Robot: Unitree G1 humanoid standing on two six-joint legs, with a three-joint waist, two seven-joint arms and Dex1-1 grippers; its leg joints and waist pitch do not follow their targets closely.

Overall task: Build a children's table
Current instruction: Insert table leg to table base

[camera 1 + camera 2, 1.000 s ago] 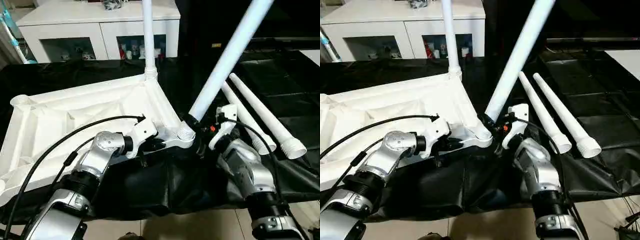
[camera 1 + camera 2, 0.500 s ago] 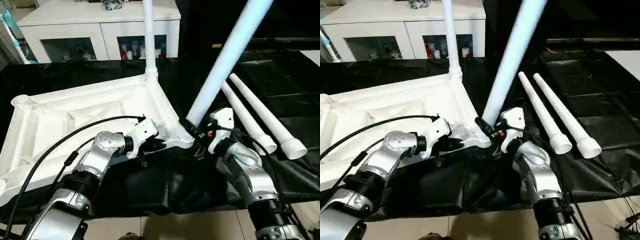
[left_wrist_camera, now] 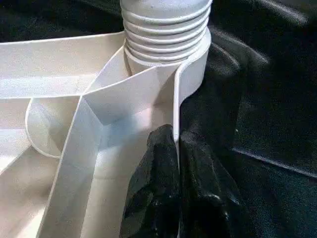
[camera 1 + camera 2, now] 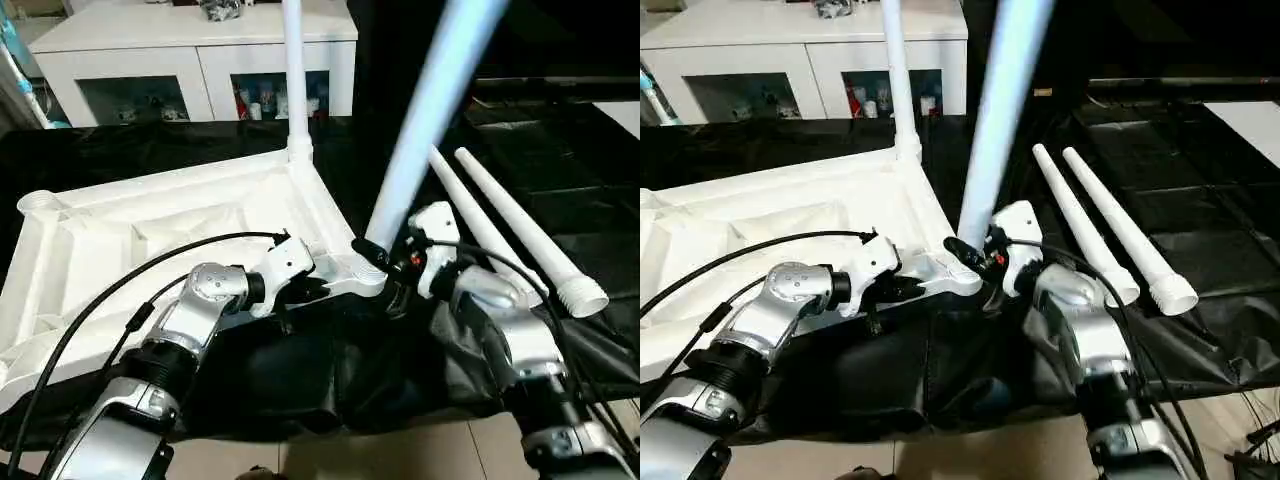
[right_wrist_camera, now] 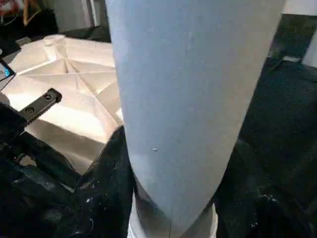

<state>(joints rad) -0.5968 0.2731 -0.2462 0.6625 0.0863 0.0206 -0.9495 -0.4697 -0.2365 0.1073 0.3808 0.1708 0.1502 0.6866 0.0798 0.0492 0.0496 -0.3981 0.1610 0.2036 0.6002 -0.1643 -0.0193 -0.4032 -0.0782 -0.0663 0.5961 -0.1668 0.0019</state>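
The children's table top (image 4: 150, 225) lies upside down on the black cover. One white leg (image 4: 293, 80) stands upright in its far right corner socket. My left gripper (image 4: 315, 290) is shut on the top's near rim, and its fingers (image 3: 163, 163) pinch the thin wall just beside the near right corner socket (image 3: 193, 59). A second leg (image 4: 425, 110) rises steeply from that socket, its ribbed end (image 3: 166, 25) seated in it. My right gripper (image 4: 385, 262) is shut around this leg's (image 5: 188, 99) lower part, a finger on each side.
Two loose white legs (image 4: 480, 225) (image 4: 525, 235) lie side by side on the black cover to the right of my right arm. A white glass-door cabinet (image 4: 180, 50) stands behind the table. The cover's front edge hangs down below my forearms.
The held leg has swung from a strong rightward lean to a slighter one. Its ribbed end has settled into the near right corner socket. My right wrist moved with it; the left arm stayed put.
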